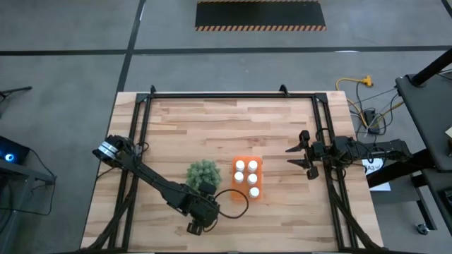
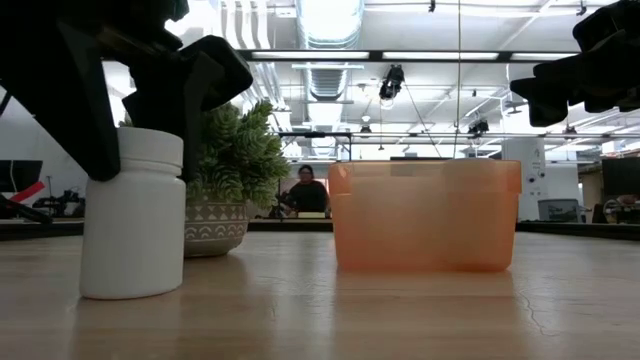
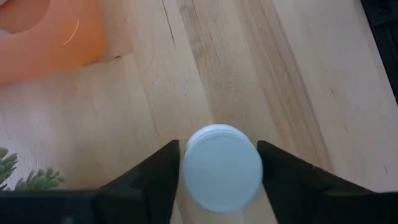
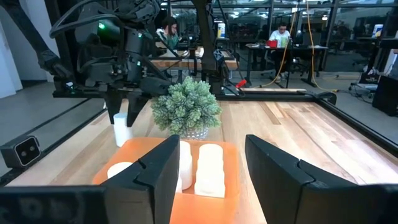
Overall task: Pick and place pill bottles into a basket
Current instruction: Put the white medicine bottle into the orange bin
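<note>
A: Which step is judged to be in hand?

B: The grasp of the last loose pill bottle (image 2: 132,214). It is seen standing upright on the counter (image 1: 176,134), near the front edge and just beside the plant (image 1: 203,171), apart from the basket (image 1: 257,164). Five bottles are counted inside the basket, with one slot left unfilled in the row nearer the plant.

A: How is the left end effector (image 3: 219,171) placed?

B: It is lowered around the bottle's cap, one finger on each side. Slim gaps appear to be left in the wrist view, so the fingers are taken as spread, and a firm pinch cannot be confirmed.

A: And the right end effector (image 1: 308,155)?

B: It is held spread, with nothing between its fingers, above the counter on the far side of the basket, apparently waiting.

A: What is called for next?

B: The fingers should be pressed onto the bottle's cap. The bottle should then be lifted straight up, carried clear of the plant and the basket wall, and lowered into the free slot without the standing bottles being knocked.
</note>
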Controlling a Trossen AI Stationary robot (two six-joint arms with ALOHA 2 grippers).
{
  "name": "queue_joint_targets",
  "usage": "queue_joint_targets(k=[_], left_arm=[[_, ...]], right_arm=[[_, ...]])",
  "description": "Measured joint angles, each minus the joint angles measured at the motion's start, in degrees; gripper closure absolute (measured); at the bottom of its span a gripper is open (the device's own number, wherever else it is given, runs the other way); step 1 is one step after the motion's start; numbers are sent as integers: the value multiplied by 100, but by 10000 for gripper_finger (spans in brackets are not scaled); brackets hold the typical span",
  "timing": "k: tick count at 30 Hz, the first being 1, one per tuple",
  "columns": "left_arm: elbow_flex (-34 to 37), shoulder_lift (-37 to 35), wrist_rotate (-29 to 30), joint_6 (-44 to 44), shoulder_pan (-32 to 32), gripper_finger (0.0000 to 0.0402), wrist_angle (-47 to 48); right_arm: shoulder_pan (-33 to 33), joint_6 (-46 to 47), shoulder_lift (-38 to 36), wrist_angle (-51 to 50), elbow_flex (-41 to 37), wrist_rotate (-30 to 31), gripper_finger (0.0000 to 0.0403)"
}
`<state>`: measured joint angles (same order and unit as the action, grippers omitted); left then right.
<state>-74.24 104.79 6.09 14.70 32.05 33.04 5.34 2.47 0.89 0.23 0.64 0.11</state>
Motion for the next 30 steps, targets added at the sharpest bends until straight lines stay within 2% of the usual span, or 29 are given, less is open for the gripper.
queue_joint_targets(k=[5, 14, 22, 30], left_arm=[[-4, 0, -3, -2, 0, 260, -7], [-4, -241, -4, -9, 0, 260, -103], [-4, -553, 64, -639, -13, 260, -767], [-136, -643, 707, -1153, -68, 260, -1194]], right_arm=[[0, 2, 1, 0, 0, -2, 232], [0, -3, -1, 0, 0, -1, 230], [0, -6, -1, -2, 0, -4, 230], [0, 3, -1, 0, 0, 0, 232]])
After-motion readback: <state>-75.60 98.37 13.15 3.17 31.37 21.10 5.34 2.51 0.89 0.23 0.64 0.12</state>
